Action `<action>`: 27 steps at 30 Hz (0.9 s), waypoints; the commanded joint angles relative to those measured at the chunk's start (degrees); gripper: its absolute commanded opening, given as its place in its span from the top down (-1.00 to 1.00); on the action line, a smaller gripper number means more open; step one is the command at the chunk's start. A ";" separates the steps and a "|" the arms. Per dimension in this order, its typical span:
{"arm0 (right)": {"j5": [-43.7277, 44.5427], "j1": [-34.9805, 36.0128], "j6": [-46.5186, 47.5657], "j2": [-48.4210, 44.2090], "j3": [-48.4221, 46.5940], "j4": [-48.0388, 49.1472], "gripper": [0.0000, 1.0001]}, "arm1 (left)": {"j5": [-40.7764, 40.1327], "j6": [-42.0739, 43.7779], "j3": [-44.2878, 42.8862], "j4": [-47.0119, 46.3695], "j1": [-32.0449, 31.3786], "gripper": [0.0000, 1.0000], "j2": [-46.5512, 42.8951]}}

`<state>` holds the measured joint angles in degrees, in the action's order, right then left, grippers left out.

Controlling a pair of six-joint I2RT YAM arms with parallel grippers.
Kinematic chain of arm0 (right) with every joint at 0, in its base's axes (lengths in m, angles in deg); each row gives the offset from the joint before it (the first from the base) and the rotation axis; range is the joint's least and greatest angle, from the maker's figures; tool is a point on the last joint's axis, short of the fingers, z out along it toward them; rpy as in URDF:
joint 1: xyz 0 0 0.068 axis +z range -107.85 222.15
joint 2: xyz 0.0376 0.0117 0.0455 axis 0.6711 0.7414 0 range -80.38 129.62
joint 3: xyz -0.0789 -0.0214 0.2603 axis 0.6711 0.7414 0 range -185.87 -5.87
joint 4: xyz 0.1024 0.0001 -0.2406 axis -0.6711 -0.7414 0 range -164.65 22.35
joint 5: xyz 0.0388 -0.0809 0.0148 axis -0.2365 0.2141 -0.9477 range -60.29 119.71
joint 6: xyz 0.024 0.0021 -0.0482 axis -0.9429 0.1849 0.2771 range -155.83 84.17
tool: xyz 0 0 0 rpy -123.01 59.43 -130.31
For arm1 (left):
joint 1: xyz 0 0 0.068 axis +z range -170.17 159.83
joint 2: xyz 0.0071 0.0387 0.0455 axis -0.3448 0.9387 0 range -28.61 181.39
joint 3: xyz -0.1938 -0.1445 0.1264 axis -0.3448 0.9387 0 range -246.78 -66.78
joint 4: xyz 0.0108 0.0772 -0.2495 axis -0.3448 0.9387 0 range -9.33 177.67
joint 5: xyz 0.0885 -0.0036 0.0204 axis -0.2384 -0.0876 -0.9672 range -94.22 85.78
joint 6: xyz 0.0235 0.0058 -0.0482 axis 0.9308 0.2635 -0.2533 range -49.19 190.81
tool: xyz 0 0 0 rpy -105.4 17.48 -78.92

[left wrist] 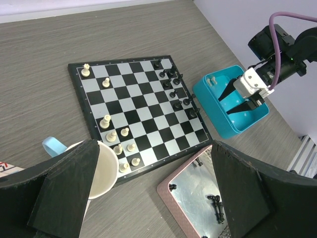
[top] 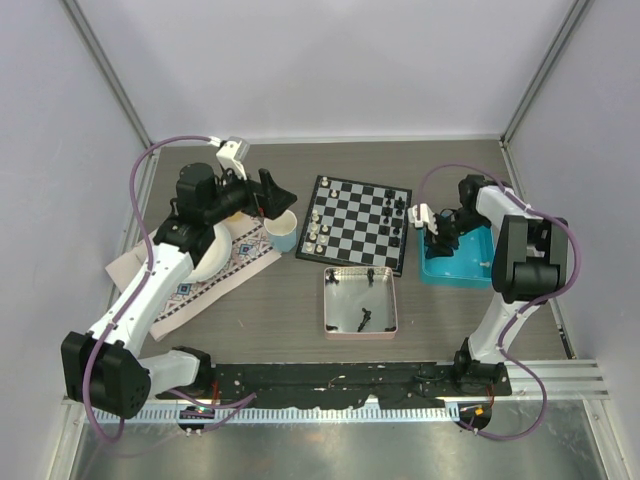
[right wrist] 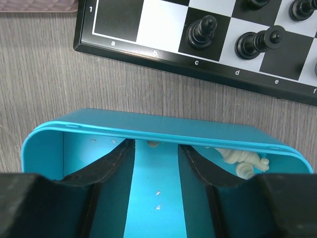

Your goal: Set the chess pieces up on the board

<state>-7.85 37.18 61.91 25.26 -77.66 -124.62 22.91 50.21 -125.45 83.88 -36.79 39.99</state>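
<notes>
Upper left, the left gripper (top: 258, 195) hangs over a cup (top: 283, 232), jaws wide apart. At centre, the board (top: 355, 225) carries white pieces (top: 316, 228) on its left and black pieces (top: 398, 213) on its right. At right, the right gripper (right wrist: 155, 148) dips into the blue tray (right wrist: 163, 127), jaws apart around what may be one white piece.
</notes>
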 commanded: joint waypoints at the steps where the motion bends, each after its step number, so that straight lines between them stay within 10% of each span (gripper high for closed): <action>1: -0.14 0.31 -1.23 0.35 -0.98 1.25 0.13 | 0.99 0.03 0.14 -2.50 0.01 -0.99 -1.10; 13: -1.64 0.40 -1.14 0.26 -0.46 -0.68 0.61 | 1.96 -0.23 -0.74 -2.06 0.01 -0.99 -0.66; 21: -3.31 0.40 -2.46 0.09 -0.11 -0.51 0.38 | 2.31 -0.41 -0.91 -1.53 0.01 -0.99 -1.27; 27: -4.36 0.32 -3.60 0.09 0.07 -0.34 0.78 | 2.92 -0.58 -1.00 -1.18 0.01 -0.99 -1.54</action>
<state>-9.62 37.22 59.22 26.05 -77.64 -124.45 24.36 50.12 -125.45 83.94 -36.79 39.99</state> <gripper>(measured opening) 0.187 0.994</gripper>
